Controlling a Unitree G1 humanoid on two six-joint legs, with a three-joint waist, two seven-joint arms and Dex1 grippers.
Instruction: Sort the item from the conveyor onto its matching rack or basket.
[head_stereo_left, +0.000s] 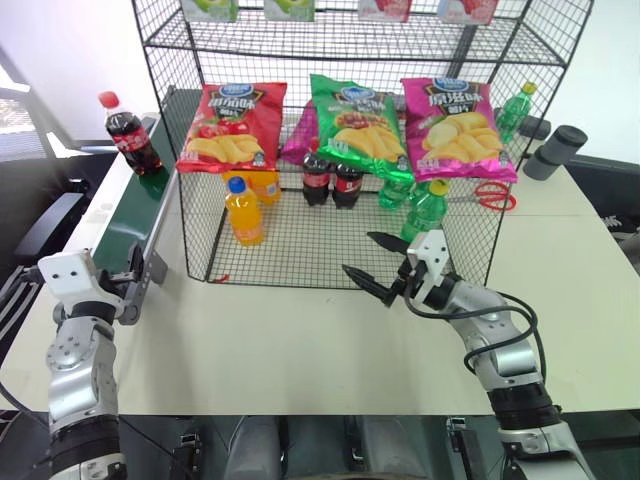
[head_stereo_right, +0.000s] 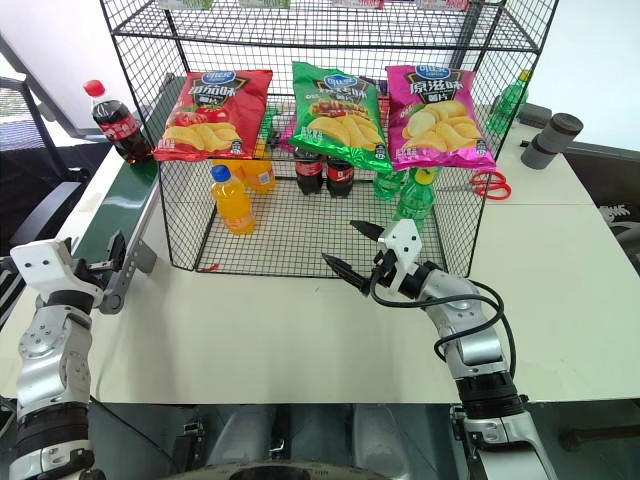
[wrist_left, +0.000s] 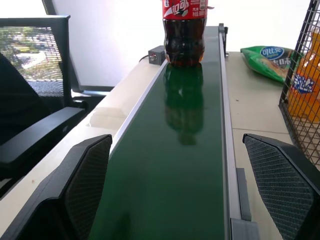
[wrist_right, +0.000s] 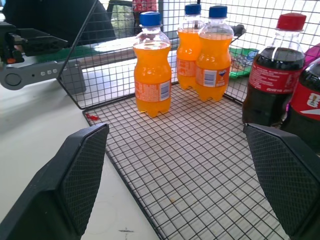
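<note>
So the cola bottle (head_stereo_left: 129, 132) is standing upright on the conveyor (head_stereo_left: 120, 230), about halfway along, red cap on top. Left claw (head_stereo_left: 128, 283) sits right at the near end of the belt w/ fingers spread wide, nothing in it, and the bottle is dead ahead of it down the belt. Right claw (head_stereo_left: 373, 262) is also spread and empty, but it's over by the front of the rack (head_stereo_left: 300, 270), well apart from the bottle. Imo left arm is the obvious one for the grab, reaching straight fwd, side-on since the bottle's vertical.
</note>
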